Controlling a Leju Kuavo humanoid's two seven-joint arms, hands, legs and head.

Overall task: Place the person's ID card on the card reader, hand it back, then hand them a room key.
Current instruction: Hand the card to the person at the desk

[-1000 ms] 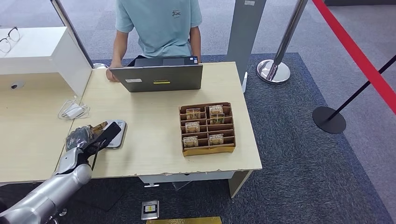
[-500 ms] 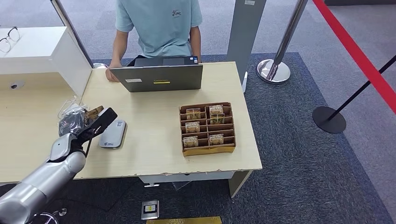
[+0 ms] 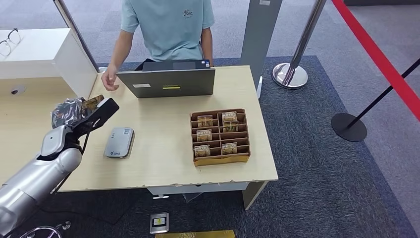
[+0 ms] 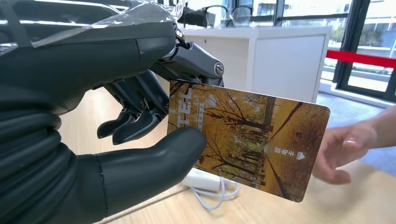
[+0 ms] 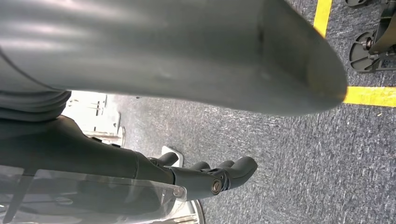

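My left hand (image 3: pixel 74 119) hovers over the left side of the desk and pinches a gold card with autumn trees (image 3: pixel 93 102) between thumb and fingers. In the left wrist view the card (image 4: pixel 252 140) stands on edge, with my thumb (image 4: pixel 154 158) pressed on its face. The person's open hand (image 4: pixel 348 149) is just beyond the card, apart from it; the same hand (image 3: pixel 109 79) is raised near the laptop's corner. The grey card reader (image 3: pixel 119 142) lies bare on the desk to the right of my hand. My right hand (image 5: pixel 205 177) hangs over the carpet, holding nothing.
A brown divided box (image 3: pixel 220 136) with several room key cards sits mid-desk. A grey laptop (image 3: pixel 171 82) stands at the far edge in front of the person (image 3: pixel 168 27). A white charger and cable (image 4: pixel 210 186) lie beneath my left hand. A white counter (image 3: pixel 44 52) rises at the left.
My left hand lifted the card off the reader and carried it left and away toward the person. The person's hand rose from the desk edge toward the card.
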